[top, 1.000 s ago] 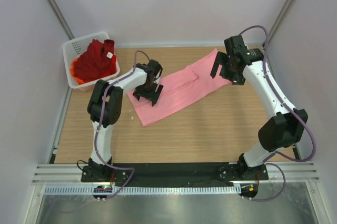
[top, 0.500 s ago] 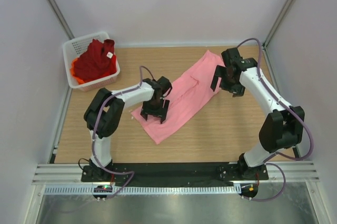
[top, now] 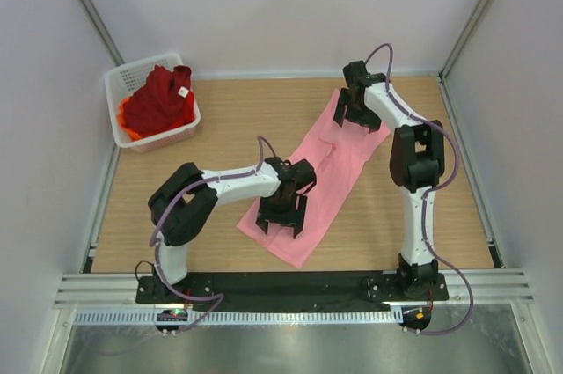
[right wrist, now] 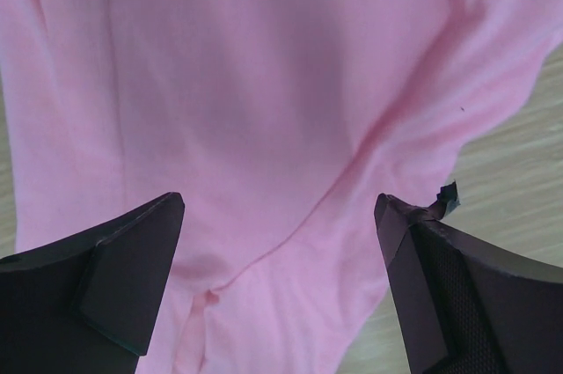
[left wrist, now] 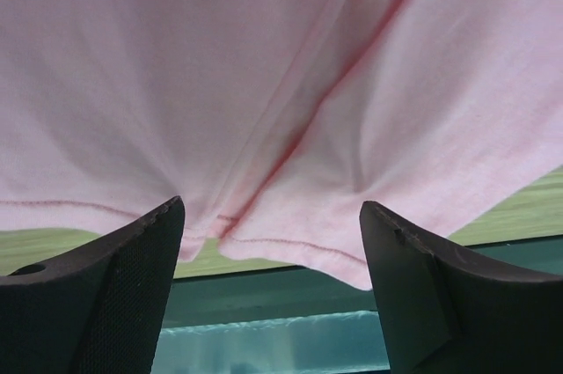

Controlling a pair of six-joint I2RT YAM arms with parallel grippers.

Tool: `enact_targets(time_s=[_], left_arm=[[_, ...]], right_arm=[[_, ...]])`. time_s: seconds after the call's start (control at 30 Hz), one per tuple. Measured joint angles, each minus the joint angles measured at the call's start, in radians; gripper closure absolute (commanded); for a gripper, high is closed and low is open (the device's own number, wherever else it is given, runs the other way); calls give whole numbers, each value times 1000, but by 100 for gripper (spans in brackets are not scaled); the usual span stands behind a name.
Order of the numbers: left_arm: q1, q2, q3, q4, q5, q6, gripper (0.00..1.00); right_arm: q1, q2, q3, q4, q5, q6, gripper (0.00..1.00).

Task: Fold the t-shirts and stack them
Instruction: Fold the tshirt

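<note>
The pink t-shirt (top: 330,163) lies slanted across the frame's centre on the surface (top: 220,119). The left pincer (top: 280,224) is spread over its lower end, the right pincer (top: 352,117) spread over its upper end. The dark red t-shirt (top: 160,101) fills the basket (top: 132,70), upper left.

In the white mesh basket (top: 123,75) the orange t-shirt (top: 125,126) lies almost wholly buried under the dark red t-shirt (top: 158,103), with only a rim showing at the near-left side, and the white tag (top: 183,91) is too small to read. From above, the left gripper (top: 280,226) and right gripper (top: 355,121) cover parts of the pink t-shirt (top: 336,161), so whether their fingers touch it cannot be told. Both wrist views cut that shirt off at the top and sides, and the strip below its hem in the left wrist view is blurred.
</note>
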Motion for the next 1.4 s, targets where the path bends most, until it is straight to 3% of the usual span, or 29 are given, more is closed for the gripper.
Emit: enact_targets(time_s=[0.2, 0.4, 0.6, 0.77, 0.97, 1.17, 1.3, 1.4], left_arm=[[10, -44, 134, -93, -74, 31, 16], [50, -179, 225, -112, -114, 76, 14], [141, -294, 157, -78, -114, 81, 14], [239, -361, 18, -55, -96, 86, 14], [328, -372, -59, -29, -77, 105, 14], [432, -372, -179, 16, 16, 99, 16], [470, -397, -203, 14, 43, 101, 18], [488, -436, -216, 17, 74, 105, 21]], right_arm=[[3, 115, 65, 10, 31, -13, 9], [46, 188, 146, 29, 56, -74, 10], [133, 346, 406, 41, 51, -151, 9], [206, 397, 476, 107, -2, -191, 8], [240, 416, 534, 110, -52, -174, 1], [229, 391, 588, 95, -77, -123, 0], [222, 306, 563, 25, -88, -79, 0], [219, 145, 428, -22, -103, -44, 1]])
